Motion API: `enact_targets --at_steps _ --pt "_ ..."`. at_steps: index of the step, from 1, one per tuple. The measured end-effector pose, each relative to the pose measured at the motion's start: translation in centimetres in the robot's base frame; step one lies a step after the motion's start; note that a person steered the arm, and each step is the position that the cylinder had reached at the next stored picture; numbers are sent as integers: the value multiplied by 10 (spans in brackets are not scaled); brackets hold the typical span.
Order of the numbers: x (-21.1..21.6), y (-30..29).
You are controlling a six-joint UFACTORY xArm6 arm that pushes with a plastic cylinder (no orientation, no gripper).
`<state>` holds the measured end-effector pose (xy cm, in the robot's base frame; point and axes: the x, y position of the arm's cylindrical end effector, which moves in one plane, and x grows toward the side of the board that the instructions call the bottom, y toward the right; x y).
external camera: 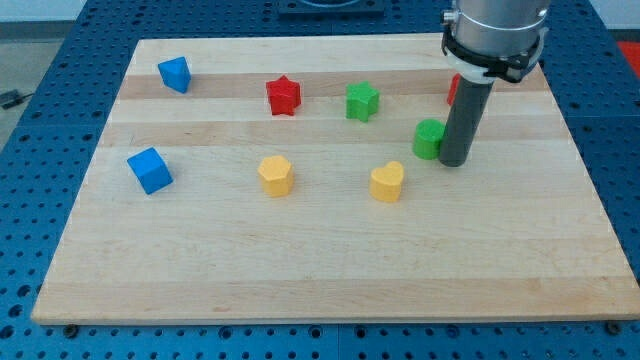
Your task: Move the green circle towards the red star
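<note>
The green circle (429, 139) sits on the wooden board at the view's right. My tip (455, 161) stands right beside it, on its right side, touching or nearly touching it. The red star (283, 96) lies well to the left of the circle, in the upper middle of the board. The green star (362, 101) lies between them, a little above the straight line from the circle to the red star.
A yellow heart (387, 183) and a yellow hexagon-like block (275, 175) lie in the lower middle. Two blue blocks (174, 74) (150, 170) sit at the view's left. A red block (454, 88) is partly hidden behind the rod. The board's right edge (590, 190) is near.
</note>
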<state>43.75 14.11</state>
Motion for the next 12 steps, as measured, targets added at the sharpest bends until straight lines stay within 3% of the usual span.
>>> enact_targets --at_steps 1,2,5,9,12 --pt "7 29" --pt "-12 42" --pt "-28 -80" --pt "-50 -129" --pt "-77 -260"
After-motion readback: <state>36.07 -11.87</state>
